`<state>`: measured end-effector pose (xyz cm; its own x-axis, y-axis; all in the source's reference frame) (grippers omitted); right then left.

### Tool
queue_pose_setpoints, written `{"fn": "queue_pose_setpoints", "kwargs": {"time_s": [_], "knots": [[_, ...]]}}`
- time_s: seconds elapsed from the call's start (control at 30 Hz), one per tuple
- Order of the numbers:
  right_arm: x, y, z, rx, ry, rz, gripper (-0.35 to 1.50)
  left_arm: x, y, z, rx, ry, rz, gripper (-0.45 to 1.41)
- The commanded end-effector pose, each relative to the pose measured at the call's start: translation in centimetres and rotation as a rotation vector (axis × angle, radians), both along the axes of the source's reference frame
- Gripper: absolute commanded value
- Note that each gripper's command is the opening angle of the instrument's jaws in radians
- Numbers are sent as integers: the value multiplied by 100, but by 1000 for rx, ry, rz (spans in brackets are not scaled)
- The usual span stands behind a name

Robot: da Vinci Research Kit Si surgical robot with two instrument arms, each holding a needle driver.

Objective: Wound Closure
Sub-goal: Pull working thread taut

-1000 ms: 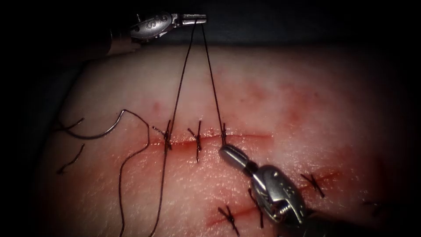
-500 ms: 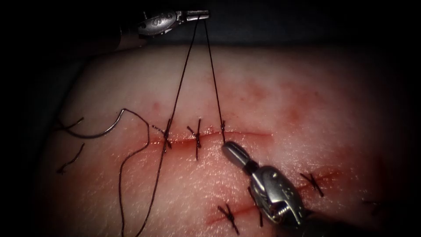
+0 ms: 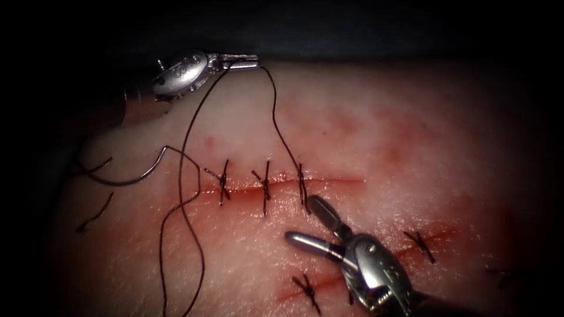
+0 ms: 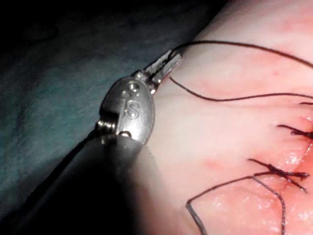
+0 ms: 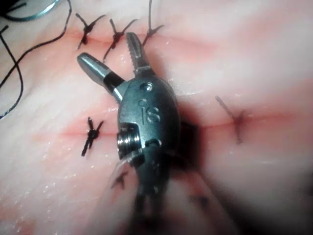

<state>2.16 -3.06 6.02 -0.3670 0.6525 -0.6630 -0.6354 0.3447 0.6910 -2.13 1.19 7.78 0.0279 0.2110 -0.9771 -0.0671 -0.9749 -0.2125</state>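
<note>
My left tool (image 3: 244, 60) is over the far edge of the tissue (image 3: 364, 135), left of the cut (image 3: 329, 179), with its jaws shut on the thread (image 3: 276, 123). Two slack strands hang from it: one curves down to the third stitch (image 3: 301, 183), the other loops down the left side. In the left wrist view the left tool (image 4: 166, 66) pinches the thread (image 4: 234, 45). My right tool (image 3: 299, 218) is just below the third stitch, jaws open and holding nothing; the right wrist view shows the right tool (image 5: 106, 48) spread the same way. The curved needle (image 3: 132, 181) lies free on the tissue, left of the cut.
Two tied stitches (image 3: 223, 181) (image 3: 264, 183) cross the cut left of the third. A second cut (image 3: 435, 236) at lower right carries stitches. Short cut ends of thread (image 3: 94, 215) lie near the needle. Red fluid (image 3: 247, 191) marks the tissue along the cut.
The right tool's jaws have opened beside the third stitch. The left tool has come down and to the left, and the two taut strands have gone slack.
</note>
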Motion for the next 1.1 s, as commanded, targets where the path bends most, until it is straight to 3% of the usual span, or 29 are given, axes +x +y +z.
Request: {"fn": "queue_pose_setpoints", "kwargs": {"time_s": [0.03,0.1,0.4,0.63,0.73,1.1], "knots": [[-1,7,-1,3,5,-7,114,-4,3,-10,-2,-13,8,-45],[-14,13,-8,10,24,-25,116,3,-13,-47,1,-46,33,-45],[-31,56,-14,-30,-35,-112,114,8,-49,-127,-16,-82,64,-45],[-6,77,8,-7,-203,-310,116,6,-78,-175,-42,-143,102,-45],[9,78,16,-27,-267,-371,126,2,-88,-192,-53,-162,117,-45],[30,91,2,-98,-322,-431,126,-6,-110,-233,-77,-200,145,-45]]}}
